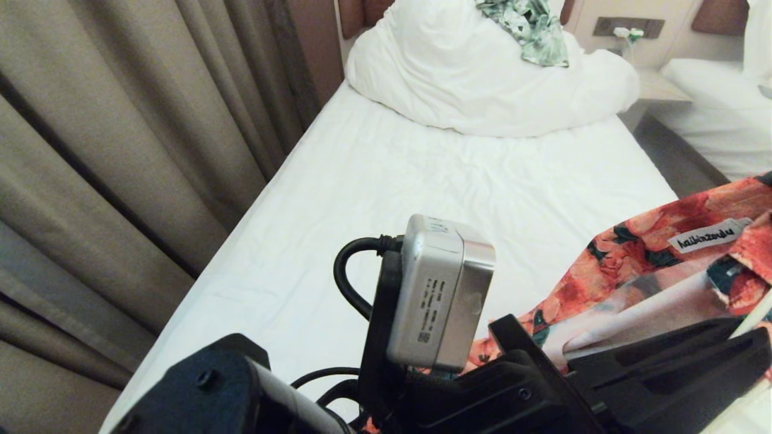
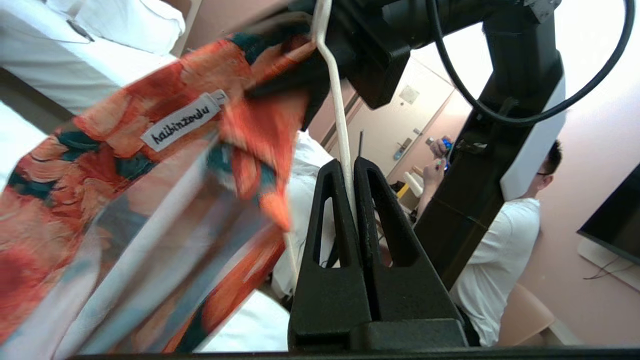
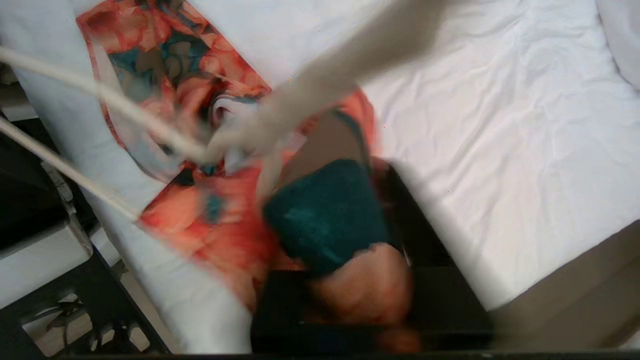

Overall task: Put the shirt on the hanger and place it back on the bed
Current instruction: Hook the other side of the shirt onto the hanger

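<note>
The left gripper (image 2: 354,200) is pressed together on the hanger (image 2: 340,125), pinching its thin cream wire between the two black fingers (image 2: 330,235); the wire runs up from the grip and bends near the right arm above. The shirt (image 2: 125,190) hangs in the air beside that gripper, its white neck label facing the left wrist camera, folds of orange flowers draped down past the fingers.

The right gripper (image 3: 345,240) is buried in the shirt's cloth near the collar; fabric covers its fingers, so I cannot tell whether it is closed on the cloth or not.

In the head view the shirt sits at the lower right, held above the bed (image 1: 374,181), over its right-hand edge. Farther up the bed lies a bunched duvet (image 1: 482,78) with a green leaf-print garment (image 1: 534,30) on top. Curtains (image 1: 120,150) hang along the bed's left side. A person (image 2: 505,250) in a white shirt sits in the background of the left wrist view.
</note>
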`<state>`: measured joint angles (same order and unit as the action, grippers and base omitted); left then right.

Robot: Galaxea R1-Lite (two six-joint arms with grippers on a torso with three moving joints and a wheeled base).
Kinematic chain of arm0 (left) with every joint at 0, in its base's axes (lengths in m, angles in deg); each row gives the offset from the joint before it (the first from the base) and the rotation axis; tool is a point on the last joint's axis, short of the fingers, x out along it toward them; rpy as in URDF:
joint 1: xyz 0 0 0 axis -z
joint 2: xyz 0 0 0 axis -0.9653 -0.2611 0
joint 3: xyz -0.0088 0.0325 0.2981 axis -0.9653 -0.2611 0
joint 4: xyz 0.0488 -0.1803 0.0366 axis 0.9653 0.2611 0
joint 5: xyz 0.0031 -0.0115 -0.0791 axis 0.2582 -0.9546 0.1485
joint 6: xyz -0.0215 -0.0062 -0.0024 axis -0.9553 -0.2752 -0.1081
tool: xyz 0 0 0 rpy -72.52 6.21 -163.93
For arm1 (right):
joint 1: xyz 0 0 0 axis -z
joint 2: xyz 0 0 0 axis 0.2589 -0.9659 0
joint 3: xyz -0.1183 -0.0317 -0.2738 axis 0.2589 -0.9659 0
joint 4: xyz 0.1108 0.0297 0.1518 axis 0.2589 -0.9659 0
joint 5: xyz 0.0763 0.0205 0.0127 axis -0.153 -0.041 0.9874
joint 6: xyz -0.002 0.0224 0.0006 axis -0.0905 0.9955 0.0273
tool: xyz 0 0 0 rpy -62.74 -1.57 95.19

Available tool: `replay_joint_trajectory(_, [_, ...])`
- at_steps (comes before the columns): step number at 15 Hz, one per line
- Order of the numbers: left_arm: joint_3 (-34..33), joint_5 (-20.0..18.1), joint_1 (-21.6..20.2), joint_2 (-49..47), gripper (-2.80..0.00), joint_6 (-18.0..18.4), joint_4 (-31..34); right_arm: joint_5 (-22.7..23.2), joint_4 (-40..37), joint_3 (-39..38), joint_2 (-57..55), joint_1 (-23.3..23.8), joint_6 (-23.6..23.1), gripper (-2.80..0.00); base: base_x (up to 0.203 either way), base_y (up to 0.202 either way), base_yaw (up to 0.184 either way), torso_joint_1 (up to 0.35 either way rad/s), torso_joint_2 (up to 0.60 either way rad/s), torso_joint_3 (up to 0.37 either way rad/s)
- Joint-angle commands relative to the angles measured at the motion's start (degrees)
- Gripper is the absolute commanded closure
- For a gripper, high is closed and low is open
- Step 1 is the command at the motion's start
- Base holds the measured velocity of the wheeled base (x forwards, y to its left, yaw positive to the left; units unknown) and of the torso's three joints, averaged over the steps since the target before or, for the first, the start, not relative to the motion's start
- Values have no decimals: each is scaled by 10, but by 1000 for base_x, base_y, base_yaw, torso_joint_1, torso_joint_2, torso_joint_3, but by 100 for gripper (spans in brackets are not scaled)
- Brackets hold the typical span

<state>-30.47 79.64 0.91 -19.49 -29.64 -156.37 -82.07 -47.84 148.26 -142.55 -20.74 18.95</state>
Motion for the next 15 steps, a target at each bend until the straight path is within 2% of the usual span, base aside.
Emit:
replay_joint_trajectory(1, [1, -1, -6, -1, 0, 0, -5, 1, -3, -6, 1, 0, 1, 0, 0, 0, 0, 0, 0, 0])
replay_joint_trajectory(9, [5, -5, -11, -6, 0, 11, -5, 1, -4, -20, 12, 0, 0, 0, 0, 0, 0, 0, 0, 0])
replay_joint_trajectory(11, [5, -11, -18, -18, 0, 36, -5, 11, -3, -19, 14, 0, 0, 0, 0, 0, 0, 0, 0, 0])
replay_joint_trajectory(12, [10, -12, -22, -25, -280, 50, -5, 17, -3, -20, 15, 0, 1, 0, 0, 0, 0, 0, 0, 0])
replay_joint_trajectory(15, [14, -8, -26, -24, -280, 48, -5, 17, -3, -20, 15, 3, 1, 0, 0, 0, 0, 0, 0, 0])
